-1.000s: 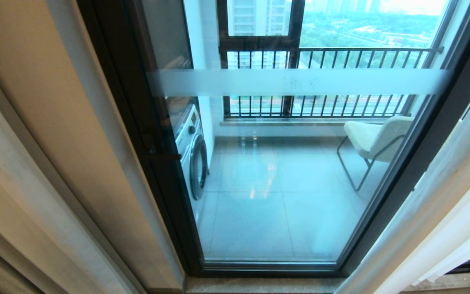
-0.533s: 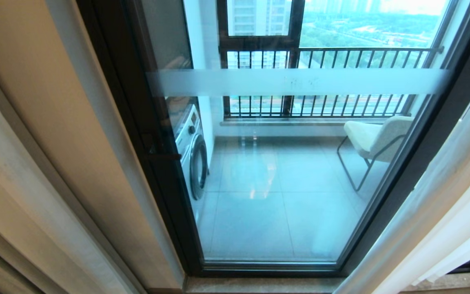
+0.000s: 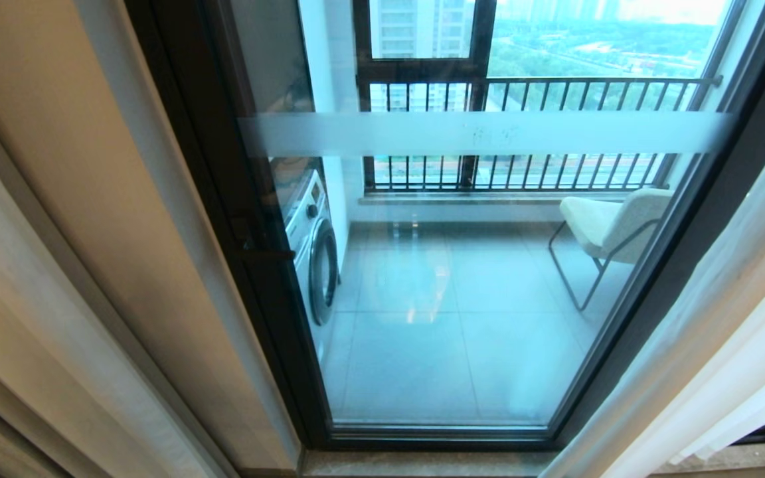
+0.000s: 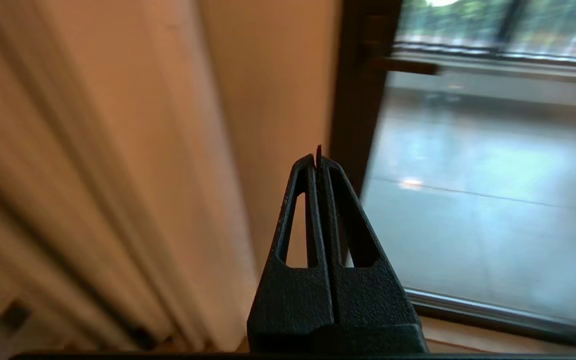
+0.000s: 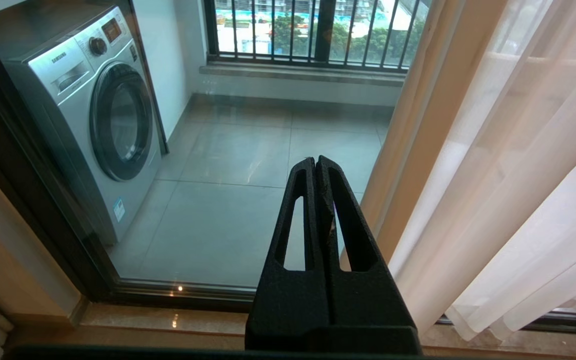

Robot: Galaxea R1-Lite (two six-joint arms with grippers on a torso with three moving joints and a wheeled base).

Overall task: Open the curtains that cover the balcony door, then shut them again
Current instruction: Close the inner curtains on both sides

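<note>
The balcony door [image 3: 462, 318] stands uncovered in the middle of the head view, with its dark frame [image 3: 269, 299] and a frosted band [image 3: 489, 133] across the glass. The curtains are drawn to both sides: cream bunched folds [image 3: 57, 219] on the left, sheer white folds [image 3: 721, 332] on the right. Neither gripper shows in the head view. My left gripper [image 4: 317, 159] is shut and empty, pointing between the left curtain folds [image 4: 118, 150] and the door frame [image 4: 358, 125]. My right gripper [image 5: 315, 161] is shut and empty, low before the glass [image 5: 228, 200], beside the sheer curtain [image 5: 508, 175].
Behind the glass stand a washing machine [image 3: 313, 245] on the left, a pale chair [image 3: 611, 222] on the right and a black railing [image 3: 555, 93] at the back. A stone sill [image 5: 168, 320] runs along the foot of the door.
</note>
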